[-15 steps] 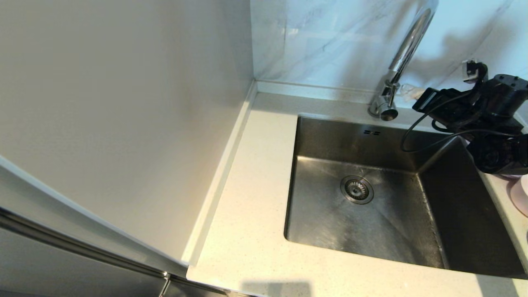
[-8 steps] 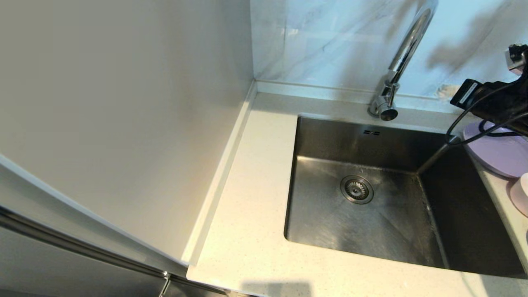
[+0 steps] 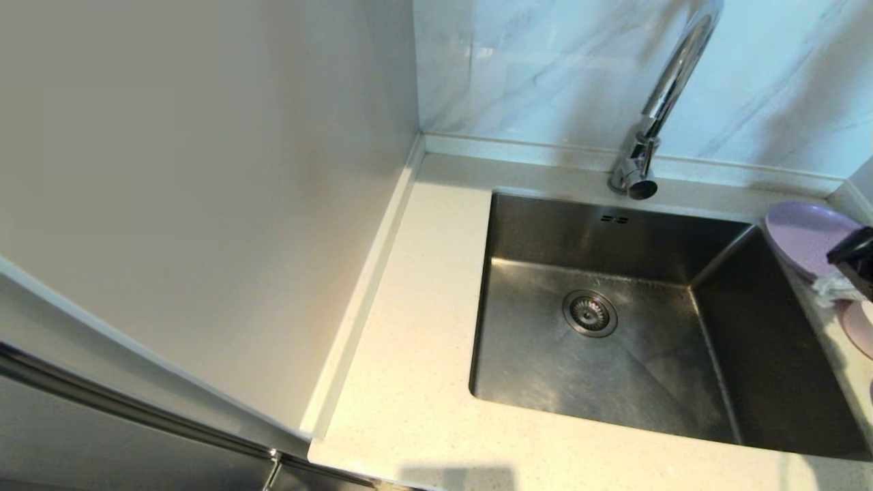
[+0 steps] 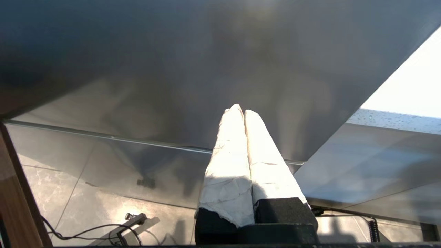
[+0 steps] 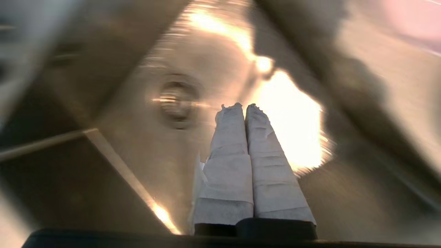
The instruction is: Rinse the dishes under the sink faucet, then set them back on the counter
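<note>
The lilac plate (image 3: pixel 801 235) lies on the counter (image 3: pixel 409 382) right of the sink (image 3: pixel 545 361), at the head view's right edge. A sliver of the pale pink bowl (image 3: pixel 861 329) shows just nearer. My right gripper (image 3: pixel 835 290) sits at that edge between the two dishes, mostly out of frame. In the right wrist view its white-wrapped fingers (image 5: pixel 229 137) are pressed together with nothing between them, above the sink's floor and drain (image 5: pixel 177 100). The chrome faucet (image 3: pixel 665 95) stands behind the sink. My left gripper (image 4: pixel 241 111) is shut and parked low beside a cabinet.
A tall pale cabinet side (image 3: pixel 204 170) borders the counter on the left. Marble-veined wall tiles (image 3: pixel 545 68) rise behind the faucet. The drain strainer (image 3: pixel 590 313) sits mid-basin, with overflow slots (image 3: pixel 615 219) on the back wall.
My right arm has pulled away from the faucet, rightward and toward me, nearly leaving the head view. The plate it was covering now shows.
</note>
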